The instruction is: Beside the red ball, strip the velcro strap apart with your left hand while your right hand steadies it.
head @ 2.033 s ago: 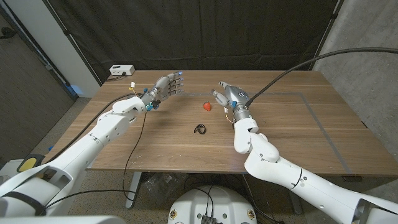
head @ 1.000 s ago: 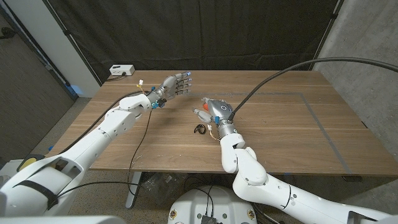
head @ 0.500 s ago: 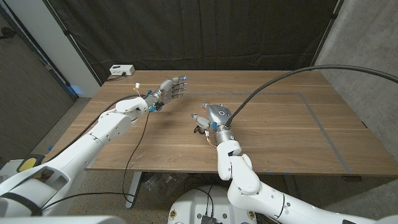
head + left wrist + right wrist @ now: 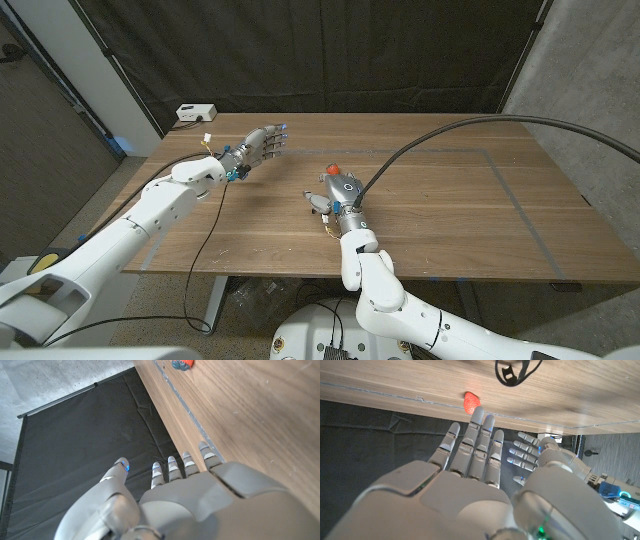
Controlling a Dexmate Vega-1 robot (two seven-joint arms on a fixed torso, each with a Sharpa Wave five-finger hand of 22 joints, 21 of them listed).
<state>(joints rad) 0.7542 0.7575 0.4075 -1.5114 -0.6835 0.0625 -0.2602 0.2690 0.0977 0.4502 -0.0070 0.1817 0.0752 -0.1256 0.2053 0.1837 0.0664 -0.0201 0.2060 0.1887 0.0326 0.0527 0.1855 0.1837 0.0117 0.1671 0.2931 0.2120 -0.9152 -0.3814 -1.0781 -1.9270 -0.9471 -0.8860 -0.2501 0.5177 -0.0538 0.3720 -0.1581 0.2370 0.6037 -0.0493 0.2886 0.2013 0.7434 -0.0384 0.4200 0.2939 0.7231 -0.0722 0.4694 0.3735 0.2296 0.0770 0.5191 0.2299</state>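
Right hand (image 4: 340, 190) has swung in over the velcro strap (image 4: 517, 369) beside the red ball (image 4: 333, 169), fingers spread, gripping nothing, left hand (image 4: 258, 146) hanging open well apart above the surface (image 4: 470, 215), so steadying comes next.

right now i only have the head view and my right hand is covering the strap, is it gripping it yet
observer: no. In the right wrist view the velcro strap lies as a black loop past the straight fingertips of the right hand, which holds nothing.
operator: how close is the ball to it
observer: in that same view the red ball sits beside the strap but apart from it, with bare wood between them.
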